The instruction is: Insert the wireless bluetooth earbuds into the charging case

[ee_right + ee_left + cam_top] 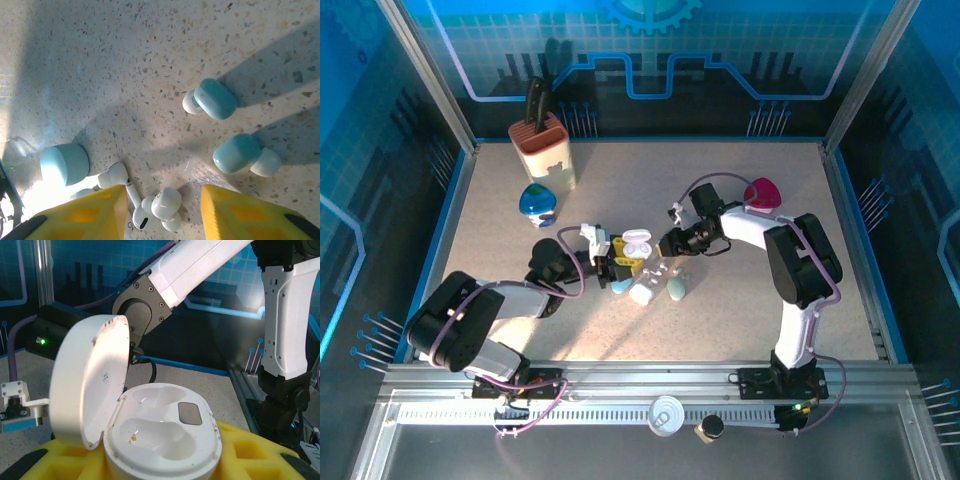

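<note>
The right pincer (161, 200) hangs over the tabletop (125, 75) with its yellow fingertips (95, 212) spread apart and nothing gripped. The wireless bluetooth earbuds (166, 202) lie on the tabletop right in the gap between those tips: a little heap of glossy white stemmed pieces, bunched toward the left finger. One more white piece (112, 175) lies just beside a teal pebble (65, 162). Two teal bits with white ends (215, 97) (237, 152) lie farther out, well clear of the fingers.

Over on the other side, the left pincer (160, 465) is clamped on the charging case (165, 435), white, sitting between its yellow pads with the lid (90, 390) flipped up. Both wells in the case are empty. At the back of the tabletop, a tan holder (545, 150) has a dark handle (537, 100) sticking out of it.
</note>
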`<state>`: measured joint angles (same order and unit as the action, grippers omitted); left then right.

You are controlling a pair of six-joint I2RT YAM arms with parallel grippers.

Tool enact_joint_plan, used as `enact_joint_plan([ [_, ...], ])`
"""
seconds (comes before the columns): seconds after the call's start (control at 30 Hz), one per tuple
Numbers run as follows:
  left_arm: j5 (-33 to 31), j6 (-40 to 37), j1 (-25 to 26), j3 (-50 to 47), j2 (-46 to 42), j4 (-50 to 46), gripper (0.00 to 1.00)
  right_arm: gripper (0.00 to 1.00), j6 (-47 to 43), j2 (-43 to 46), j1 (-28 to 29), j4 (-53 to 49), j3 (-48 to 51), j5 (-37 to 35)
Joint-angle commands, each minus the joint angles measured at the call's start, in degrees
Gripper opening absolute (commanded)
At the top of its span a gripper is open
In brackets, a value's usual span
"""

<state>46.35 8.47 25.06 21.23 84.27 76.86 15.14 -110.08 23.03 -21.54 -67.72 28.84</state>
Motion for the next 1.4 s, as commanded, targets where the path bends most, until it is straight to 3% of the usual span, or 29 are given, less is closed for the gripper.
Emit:
enact_joint_plan([
  [0.0, 0.2, -2.0, -1.0, -1.3, -2.0, -0.1, 0.38, 0.41, 3.3, 0.7, 2.4, -3.1, 0.4, -7.1],
  [0.33, 0.5, 0.0, -10.5, -3.4, -3.2, 3.5, 0.38, 0.40, 11.1, 3.2, 10.4, -5.0, 1.3, -24.9],
  [0.67, 1.8, 0.2, -11.6, -2.9, -3.3, 3.4, 0.38, 0.41, 9.9, -1.1, 14.6, -12.3, -4.1, -34.1],
  [1.1, 2.5, 0.7, -11.5, -2.9, -3.7, 3.4, 0.38, 0.39, 9.1, 0.1, 14.9, -15.5, -6.2, -38.2],
  [1.37, 3.2, 1.0, -11.5, -2.5, -3.3, 3.4, 0.38, 0.26, 8.6, -0.2, 14.9, -15.9, -6.7, -38.7],
])
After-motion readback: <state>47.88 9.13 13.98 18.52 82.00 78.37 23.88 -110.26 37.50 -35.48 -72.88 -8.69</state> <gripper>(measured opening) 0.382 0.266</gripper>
